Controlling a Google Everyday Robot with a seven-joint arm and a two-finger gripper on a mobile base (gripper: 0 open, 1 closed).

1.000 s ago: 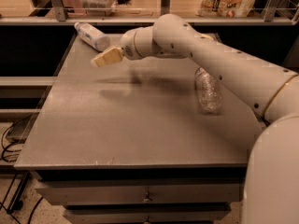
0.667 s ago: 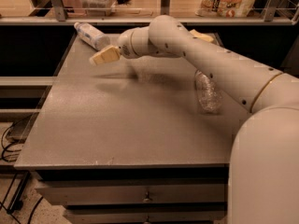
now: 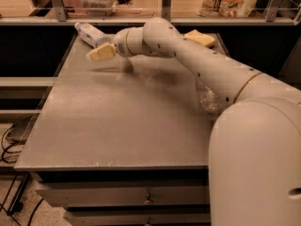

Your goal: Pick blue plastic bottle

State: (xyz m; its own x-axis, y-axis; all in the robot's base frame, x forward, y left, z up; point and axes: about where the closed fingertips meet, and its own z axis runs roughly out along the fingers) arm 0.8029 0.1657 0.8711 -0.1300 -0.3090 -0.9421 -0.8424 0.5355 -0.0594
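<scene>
Step in hand: approach, pre-grasp. Nothing is picked yet.

Your hand (image 3: pixel 100 53) hangs over the far-left part of the table (image 3: pixel 117 126), pointing left, just beside the blue bottle (image 3: pixel 91 33) on its near side. Hand state: can't tell. From here it reads as one pale yellow wedge, so spread or pressed together is unclear. You can see nothing carried in it.

The blue bottle lies on its side at the far-left corner of the table, running diagonally from the back-left edge toward the hand. Whether the hand touches it, can't tell. In this view the two sit right next to each other, with the hand nearer to you.

The arm (image 3: pixel 197 55) reaches in from the right across the table. It partly covers the clear bottle (image 3: pixel 208 100), which lies on the right side, well apart from the target. The sponge (image 3: pixel 201 38) sits at the far edge behind the arm. Neither is in your way.

Next move, my read:
- Keep the hand spread until you commit.
- Shift it a little further back and left so it is centred over the bottle's body.
- Turn it to close across the bottle, not along it.
- Come down at mid-body, on the label, then close and lift straight up.

Watch-outs, my guess: the bottle is round and lying down, so it probably rolls at the first nudge. It is also close to the table corner, so a sideways push could send it off. Go slow on the final descent.
</scene>
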